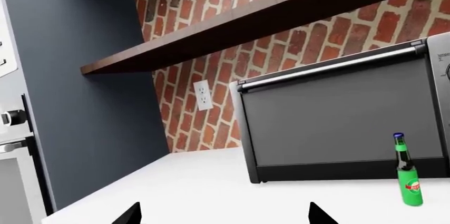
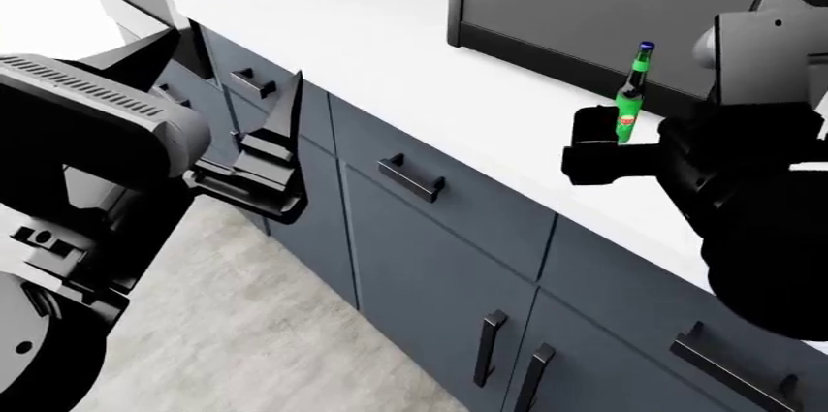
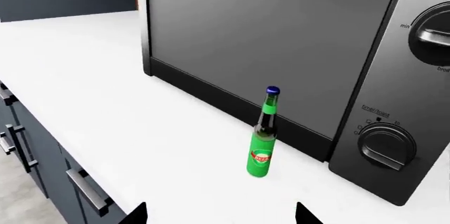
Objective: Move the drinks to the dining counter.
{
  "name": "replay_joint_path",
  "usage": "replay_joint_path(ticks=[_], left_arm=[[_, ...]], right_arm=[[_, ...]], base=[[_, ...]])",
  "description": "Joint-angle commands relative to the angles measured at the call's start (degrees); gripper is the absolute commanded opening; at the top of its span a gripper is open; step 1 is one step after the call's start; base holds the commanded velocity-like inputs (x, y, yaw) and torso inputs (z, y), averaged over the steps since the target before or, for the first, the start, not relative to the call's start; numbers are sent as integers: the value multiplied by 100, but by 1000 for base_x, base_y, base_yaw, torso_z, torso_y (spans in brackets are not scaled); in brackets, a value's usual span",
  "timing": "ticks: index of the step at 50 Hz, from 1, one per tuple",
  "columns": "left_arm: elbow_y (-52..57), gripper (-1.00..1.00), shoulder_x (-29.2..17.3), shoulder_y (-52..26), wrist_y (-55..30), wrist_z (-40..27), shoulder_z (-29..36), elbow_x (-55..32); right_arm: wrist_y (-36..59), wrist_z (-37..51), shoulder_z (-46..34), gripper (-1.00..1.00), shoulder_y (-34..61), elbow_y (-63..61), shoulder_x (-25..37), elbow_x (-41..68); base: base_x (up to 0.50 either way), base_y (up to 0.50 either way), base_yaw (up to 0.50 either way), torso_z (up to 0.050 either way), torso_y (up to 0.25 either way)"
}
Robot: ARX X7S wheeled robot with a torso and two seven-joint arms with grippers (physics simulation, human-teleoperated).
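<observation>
- Right claw (image 2: 598, 148) hovering just short of the small green bottle (image 2: 630, 94), jaws spread wide with nothing between them; only two dark fingertips (image 3: 135, 214) visible at the edge of the right wrist view.
- Left claw (image 2: 266, 165) hanging off the front of the desk (image 2: 388, 34), beside the grey-blue cabinet fronts (image 2: 428, 267), also wide and empty, aimed toward the brick wall (image 1: 211, 71) and shelf (image 1: 211, 29).
- Green bottle upright on the white desk, blue cap up, standing just in front of the toaster oven (image 3: 281, 34) near its lower door edge; touching the oven or merely close, impossible to tell.
- Ungrasped as yet, so carrying not begun for this drink.
- Wine bottle and cola bottle out of sight; delivered or waiting elsewhere, impossible to say.
- Wooden-topped dining counter nowhere in view either.
- Left to do, judging from this: close on the green bottle's body, lift it clear of the oven, drive to the other counter, set it down upright.
</observation>
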Motion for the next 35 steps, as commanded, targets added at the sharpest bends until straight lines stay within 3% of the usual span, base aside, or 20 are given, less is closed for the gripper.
replay_joint_path(ticks=[1, 18, 35], left_arm=[[-20, 100, -9, 2, 28, 4, 32, 17], [-45, 100, 0, -58, 12, -31, 119, 2], [-54, 100, -62, 78, 116, -2, 109, 69]], right_arm=[[-284, -116, 112, 100, -204, 124, 54, -324], [-292, -692, -57, 100, -90, 899, -181, -922], [-426, -1014, -63, 100, -216, 753, -160, -1113]], base=[[0, 0, 0, 0, 0], [0, 0, 0, 0, 0], [81, 68, 0, 0, 0]])
